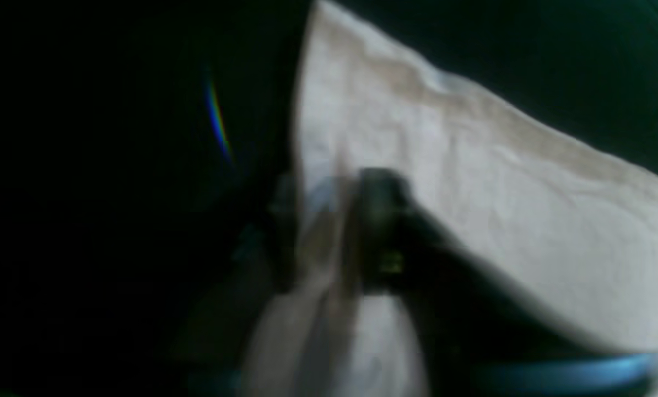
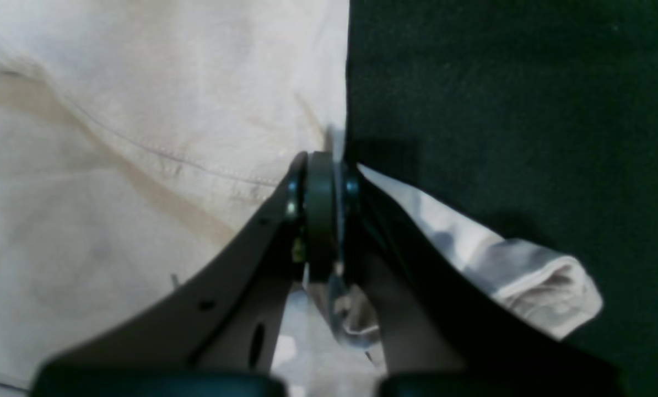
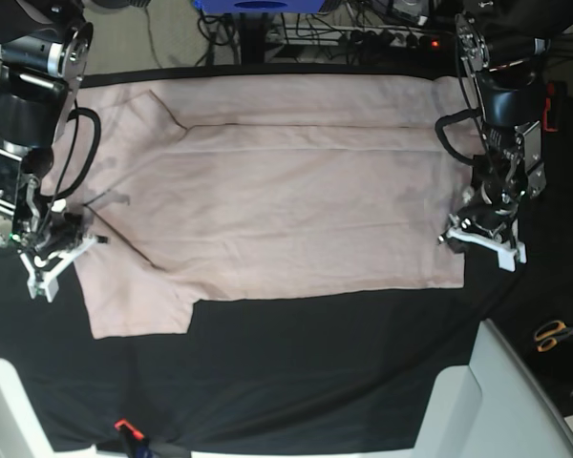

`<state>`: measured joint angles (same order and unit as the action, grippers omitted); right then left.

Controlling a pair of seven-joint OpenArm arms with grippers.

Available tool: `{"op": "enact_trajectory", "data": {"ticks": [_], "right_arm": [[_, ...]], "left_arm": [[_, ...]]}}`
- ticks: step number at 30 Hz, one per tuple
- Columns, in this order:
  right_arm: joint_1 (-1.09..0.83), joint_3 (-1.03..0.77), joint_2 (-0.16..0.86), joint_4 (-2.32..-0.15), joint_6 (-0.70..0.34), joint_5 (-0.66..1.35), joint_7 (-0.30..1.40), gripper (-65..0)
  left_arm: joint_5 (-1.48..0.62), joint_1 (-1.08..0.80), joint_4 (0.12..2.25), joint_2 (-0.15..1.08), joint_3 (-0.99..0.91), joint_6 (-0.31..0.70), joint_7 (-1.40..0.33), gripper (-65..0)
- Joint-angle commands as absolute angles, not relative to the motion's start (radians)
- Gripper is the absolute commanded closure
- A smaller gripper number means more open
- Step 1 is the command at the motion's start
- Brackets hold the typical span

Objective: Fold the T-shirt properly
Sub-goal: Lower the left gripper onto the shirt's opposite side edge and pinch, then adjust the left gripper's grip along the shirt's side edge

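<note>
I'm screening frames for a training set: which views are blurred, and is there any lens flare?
Left wrist view: heavily blurred, the left gripper smeared over the T-shirt, with a rainbow flare streak in the dark left half. Right wrist view: fairly sharp, stitching visible. Base view: sharp, evenly lit.

One T-shirt (image 3: 277, 210) is counted, spread on one black tablecloth (image 3: 306, 372); no second garment is seen. Two robot arms are counted, each fitted with one gripper: one left gripper (image 3: 484, 235) at the base view's right edge of the cloth and one right gripper (image 3: 59, 250) at its left edge. One pair of scissors (image 3: 557, 333) with orange handles is counted off the table's right side.
</note>
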<state>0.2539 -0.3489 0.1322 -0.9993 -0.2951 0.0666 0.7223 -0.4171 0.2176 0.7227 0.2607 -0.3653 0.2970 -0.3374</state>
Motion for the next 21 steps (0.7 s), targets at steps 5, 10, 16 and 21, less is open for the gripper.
{"op": "enact_trajectory", "data": {"ticks": [5,10,16,21], "right_arm": [[0.275,-0.349,0.145,-1.017,-0.297,0.068,0.707,-0.6],[0.275,-0.349,0.145,-1.017,-0.297,0.068,0.707,-0.6],[0.274,-0.349,0.145,-1.015,-0.297,0.068,0.707,-0.6],[0.274,-0.349,0.145,-1.015,-0.297,0.068,0.708,-0.6]], "left_arm": [[-0.389,0.208,0.691,0.286,-0.363,0.288,-0.4,0.0],[-0.383,0.179,0.693,0.286,-0.363,0.288,-0.401,0.0],[-0.39,0.111,0.789,0.286,-0.363,0.288,-0.427,0.0],[-0.39,0.024,0.967,0.28,-0.364,0.288,-0.481,0.0]]}}
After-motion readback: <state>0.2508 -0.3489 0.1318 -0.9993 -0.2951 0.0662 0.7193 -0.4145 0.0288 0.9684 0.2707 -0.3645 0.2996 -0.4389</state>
